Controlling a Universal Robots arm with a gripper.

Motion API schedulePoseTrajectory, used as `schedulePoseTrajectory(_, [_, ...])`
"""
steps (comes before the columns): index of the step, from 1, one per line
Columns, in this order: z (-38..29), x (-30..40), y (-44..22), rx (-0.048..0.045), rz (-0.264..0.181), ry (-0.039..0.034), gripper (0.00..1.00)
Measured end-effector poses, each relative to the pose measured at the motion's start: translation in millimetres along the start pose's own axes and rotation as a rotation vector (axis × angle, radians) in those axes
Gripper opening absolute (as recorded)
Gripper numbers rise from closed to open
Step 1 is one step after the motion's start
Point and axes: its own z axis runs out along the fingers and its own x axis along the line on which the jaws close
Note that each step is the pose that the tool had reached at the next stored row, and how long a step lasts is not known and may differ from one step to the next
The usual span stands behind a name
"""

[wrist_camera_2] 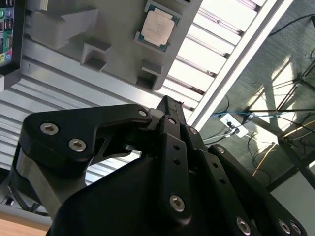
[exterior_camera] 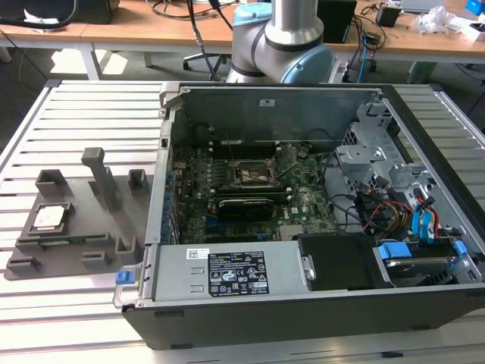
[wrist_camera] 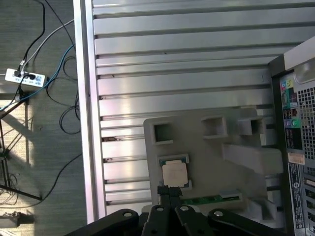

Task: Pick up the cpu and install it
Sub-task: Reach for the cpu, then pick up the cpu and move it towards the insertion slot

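I read gripper [wrist_camera: 170,189] fingers pinched together, nothing held. cpu [wrist_camera: 176,173] lies flat in pocket of grey holder [wrist_camera: 206,147] on slatted table [wrist_camera: 172,54], well below fingertips, not touching. Computer case [wrist_camera: 300,123] off to gripper's side.

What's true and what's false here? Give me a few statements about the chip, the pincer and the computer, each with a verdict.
1. The cpu lies in the grey tray. True.
2. The pincer grips the cpu. False: it is shut on nothing, and the cpu lies apart from it in the tray.
3. The case is open, its board showing. True.
4. The tray sits inside the case. False: it lies on the table beside the case, at the exterior view's left.
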Motion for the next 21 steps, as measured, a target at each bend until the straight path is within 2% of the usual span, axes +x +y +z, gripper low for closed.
schedulePoseTrajectory(3, [0.2,6.8,-0.3,0.0,0.0,0.0,0.11])
schedulePoseTrajectory(19, [0.2,6.7,-0.3,0.0001,0.0,0.0001,0.11])
schedulePoseTrajectory(21, [0.2,6.7,-0.3,0.0,0.0,0.0001,0.24])
